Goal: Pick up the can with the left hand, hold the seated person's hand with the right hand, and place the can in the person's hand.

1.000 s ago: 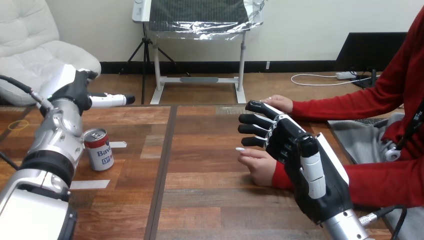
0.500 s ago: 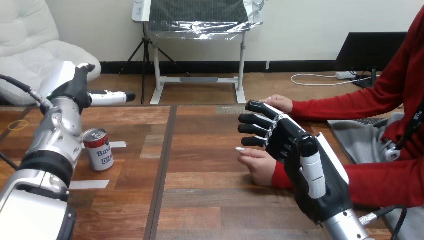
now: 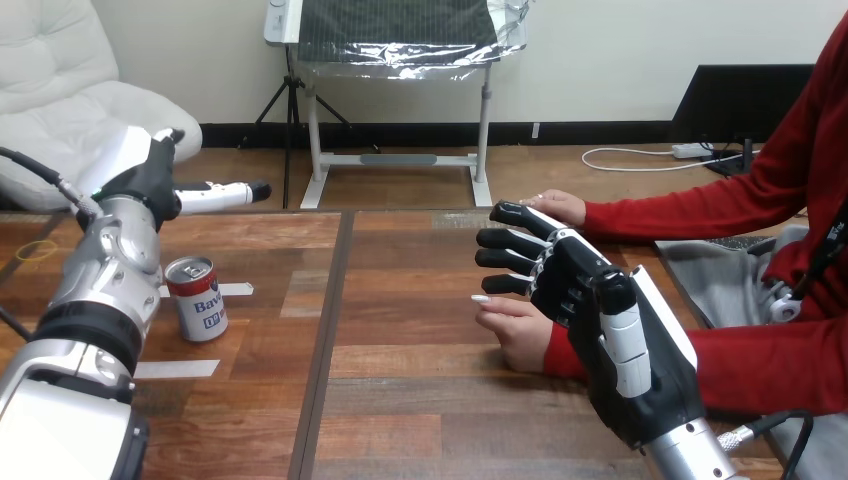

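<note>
Down in the low right corner, the R arm [image 3: 690, 450] comes up & ends in the R hand [image 3: 585, 295]. Its fingers [image 3: 500, 238] are straight & a bit apart. They point left & away, w/ the thumb up on the near side. They hold nothing. In the view, the R hand shows next to the person's near hand [image 3: 515, 328]. That hand lies flat on the wood surface [image 3: 420, 400] w/ its fingertips pointing left. The R hand's fingers aren't curled round it. Can't tell if the two touch.

On the left side, the L arm [image 3: 95, 300] goes up from the low left corner. A white strip of tape [image 3: 175, 368] lies on the surface just right of it. A bit farther back is the can [image 3: 197, 298]. It's red & white w/ a silver top. It stands up on the surface, right next to the L arm. Nothing holds it. A small bit of tape [image 3: 236, 289] lies just right of the can.

Farther back, the L hand [image 3: 150, 180] is up past the can & apart from it. One finger [image 3: 215, 197] sticks straight out to the right. The L hand holds nothing.

At the far side, the person's other hand [image 3: 557, 207] rests on the surface, behind the R hand's fingertips.
</note>
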{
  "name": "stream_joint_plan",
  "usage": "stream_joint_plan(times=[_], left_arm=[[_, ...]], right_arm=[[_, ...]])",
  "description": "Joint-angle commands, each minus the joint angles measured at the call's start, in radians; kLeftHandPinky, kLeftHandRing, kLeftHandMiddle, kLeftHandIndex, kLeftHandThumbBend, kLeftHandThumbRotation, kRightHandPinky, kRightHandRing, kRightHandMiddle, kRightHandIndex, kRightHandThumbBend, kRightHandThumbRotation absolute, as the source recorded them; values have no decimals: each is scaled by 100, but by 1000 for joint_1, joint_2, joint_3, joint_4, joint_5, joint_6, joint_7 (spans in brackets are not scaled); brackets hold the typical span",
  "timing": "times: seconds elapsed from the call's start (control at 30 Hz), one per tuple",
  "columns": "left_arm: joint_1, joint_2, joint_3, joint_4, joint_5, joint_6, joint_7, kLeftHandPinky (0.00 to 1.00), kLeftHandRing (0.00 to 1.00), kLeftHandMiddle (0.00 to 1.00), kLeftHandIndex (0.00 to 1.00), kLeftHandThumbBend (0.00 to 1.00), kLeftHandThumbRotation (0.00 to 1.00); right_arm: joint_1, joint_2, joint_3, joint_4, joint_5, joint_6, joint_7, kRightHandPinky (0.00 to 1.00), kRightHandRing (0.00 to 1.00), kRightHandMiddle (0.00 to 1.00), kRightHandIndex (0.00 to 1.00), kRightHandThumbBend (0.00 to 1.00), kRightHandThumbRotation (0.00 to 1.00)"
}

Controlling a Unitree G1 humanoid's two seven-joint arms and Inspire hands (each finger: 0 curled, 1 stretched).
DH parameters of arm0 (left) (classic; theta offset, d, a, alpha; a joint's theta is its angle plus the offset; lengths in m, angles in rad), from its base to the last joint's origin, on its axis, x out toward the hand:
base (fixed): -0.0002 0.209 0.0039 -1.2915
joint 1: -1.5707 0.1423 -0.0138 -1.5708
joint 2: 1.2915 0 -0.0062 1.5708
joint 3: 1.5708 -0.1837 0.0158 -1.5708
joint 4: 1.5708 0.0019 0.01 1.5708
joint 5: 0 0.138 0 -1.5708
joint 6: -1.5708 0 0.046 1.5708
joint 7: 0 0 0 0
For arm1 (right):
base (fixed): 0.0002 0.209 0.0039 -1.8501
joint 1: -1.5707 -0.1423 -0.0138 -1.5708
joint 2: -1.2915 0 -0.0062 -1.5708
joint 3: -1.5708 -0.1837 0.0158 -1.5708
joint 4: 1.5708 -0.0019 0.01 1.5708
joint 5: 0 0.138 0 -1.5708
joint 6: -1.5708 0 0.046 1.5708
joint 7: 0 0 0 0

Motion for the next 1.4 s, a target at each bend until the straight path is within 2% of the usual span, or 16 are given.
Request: stream_joint_plan(times=[0.0, 0.2, 0.67, 1.13, 1.37], left_arm=[[-14, 11, 7, -4, -8, -2, 8, 89, 96, 95, 91, 92, 58], [-5, 7, 13, 18, -15, -7, 21, 84, 95, 95, 92, 96, 58], [2, 0, 16, 49, -28, 10, 11, 81, 94, 95, 96, 96, 56], [14, -3, 13, 54, -25, 11, 13, 88, 96, 96, 95, 95, 53], [28, -8, 24, 54, -35, 0, 37, 92, 97, 96, 95, 95, 49]], right_arm=[[-64, 8, -3, -13, 1, -15, -6, 73, 79, 80, 84, 89, 100], [-60, 4, -3, -18, 4, -15, -2, 73, 79, 81, 85, 89, 100], [-56, 8, -5, -21, 14, -19, 0, 73, 79, 81, 85, 88, 100], [-53, 6, -6, -27, 13, -18, -2, 73, 79, 80, 85, 89, 100], [-50, 6, -6, -29, 10, -20, -3, 73, 79, 80, 84, 89, 100]])
